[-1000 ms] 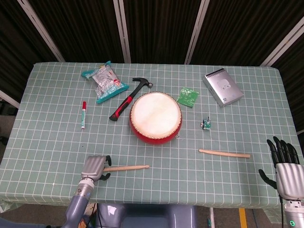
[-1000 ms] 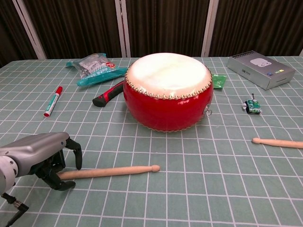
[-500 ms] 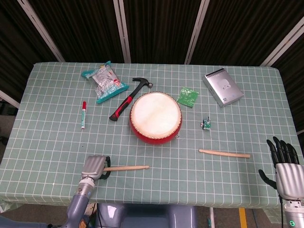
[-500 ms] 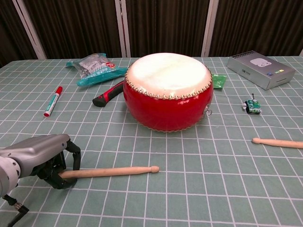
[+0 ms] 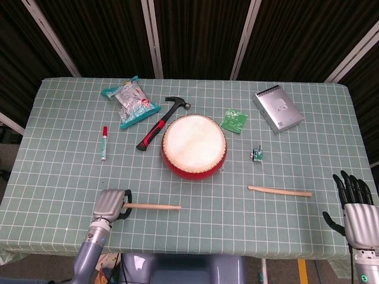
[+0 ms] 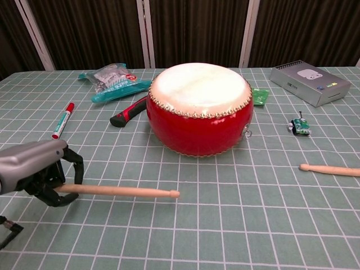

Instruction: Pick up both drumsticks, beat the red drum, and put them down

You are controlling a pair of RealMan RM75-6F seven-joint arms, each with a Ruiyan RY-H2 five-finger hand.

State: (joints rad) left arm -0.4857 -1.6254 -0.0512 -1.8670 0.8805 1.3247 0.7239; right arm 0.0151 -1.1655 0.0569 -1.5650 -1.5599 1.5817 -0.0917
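Nearest us, at the lower left of both views, our left hand point(image 6: 36, 171) has its fingers wrapped around the butt of the near drumstick point(image 6: 121, 192), whose tip points toward the middle of the frame. From the chest view the stick looks level and perhaps just off the cloth, though we cannot be sure it has left the surface. At the lower right of the head view our right hand point(image 5: 355, 204) hangs off the counter's edge with fingers spread and nothing in it. The second drumstick point(image 5: 279, 190) lies untouched on the cloth, right of centre and apart from that hand.

We judge the task to be in its first stage: one stick is grasped, the other is not yet picked up, and the beating and setting down are all left.

Beyond the sticks, the red drum point(image 6: 199, 108) stands at mid-frame, its pale skin facing up. Around it lie a hammer point(image 5: 161, 123), a red marker point(image 5: 104, 142), a snack packet point(image 5: 129, 102), a small green packet point(image 5: 235, 120), a tiny toy point(image 5: 257, 154) and a grey notebook point(image 5: 278, 108).

The counter point(image 5: 59, 177) wears a pale green cloth with a white grid. Behind it, dark ribbed panels with light slanted strips close off the room.
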